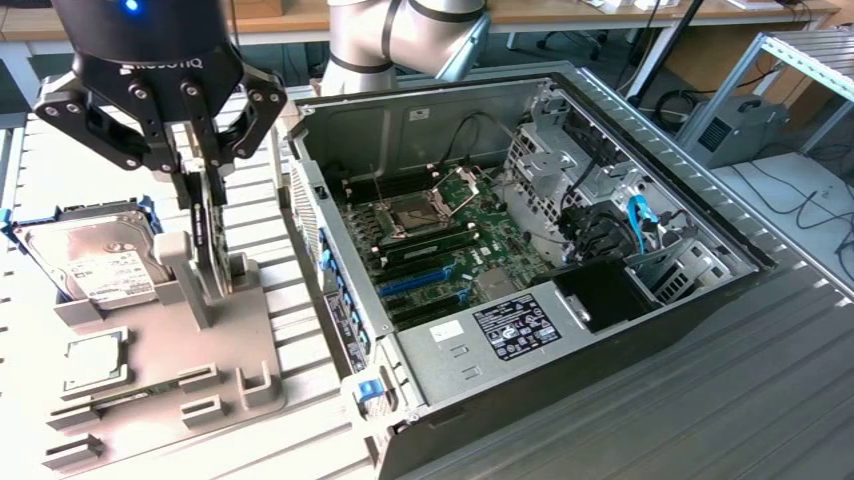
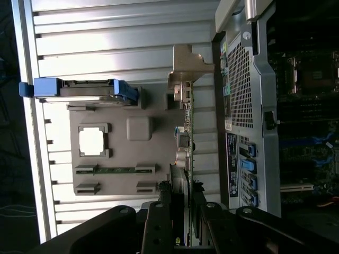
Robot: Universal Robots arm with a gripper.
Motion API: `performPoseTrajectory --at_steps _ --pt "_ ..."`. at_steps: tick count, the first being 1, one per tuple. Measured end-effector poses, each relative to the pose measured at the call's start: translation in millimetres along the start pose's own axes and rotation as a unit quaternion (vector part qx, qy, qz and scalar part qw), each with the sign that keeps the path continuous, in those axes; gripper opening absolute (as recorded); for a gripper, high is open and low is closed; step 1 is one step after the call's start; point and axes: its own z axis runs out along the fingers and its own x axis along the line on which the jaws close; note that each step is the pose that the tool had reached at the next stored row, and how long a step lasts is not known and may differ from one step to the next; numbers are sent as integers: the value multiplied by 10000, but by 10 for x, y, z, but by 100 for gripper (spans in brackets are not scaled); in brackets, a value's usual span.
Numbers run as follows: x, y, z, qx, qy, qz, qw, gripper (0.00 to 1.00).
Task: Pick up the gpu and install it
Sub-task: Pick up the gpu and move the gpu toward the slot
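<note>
The gpu (image 2: 188, 124) stands on edge in a slot of the grey fixture tray (image 1: 160, 365), with its silvery bracket (image 2: 186, 66) at one end and the open computer case (image 1: 441, 105) just beside the tray. The gripper (image 1: 200, 182) reaches down over it, jaws drawn narrow and closed on the card's two faces. You are at the pick-up step: the card looks grasped but not yet lifted, and installation has not begun. Freeing it calls for a straight, untilted pull along the slot, clear of the hard drive (image 1: 100, 265).
</note>
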Motion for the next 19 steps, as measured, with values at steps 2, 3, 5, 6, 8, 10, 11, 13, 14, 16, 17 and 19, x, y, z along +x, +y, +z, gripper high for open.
performPoseTrajectory --at_steps 2,3,5,6,8,10,11,13,14,16,17,19 --pt "0 0 -11 0 0 0 10000 26" --pt "0 0 -14 0 0 0 10000 26" --pt "0 0 -22 0 0 0 10000 26" --pt "0 0 -26 0 0 0 10000 26" --pt "0 0 -37 0 0 0 10000 26" --pt "0 0 -47 0 0 0 10000 26" --pt "0 0 -52 0 0 0 10000 26" --pt "0 0 -64 0 0 0 10000 26" --pt "0 0 -70 0 0 0 10000 26" --pt "0 1 -81 0 0 0 10000 26" --pt "0 1 -87 0 0 0 10000 26" --pt "0 1 -98 0 0 0 10000 26"
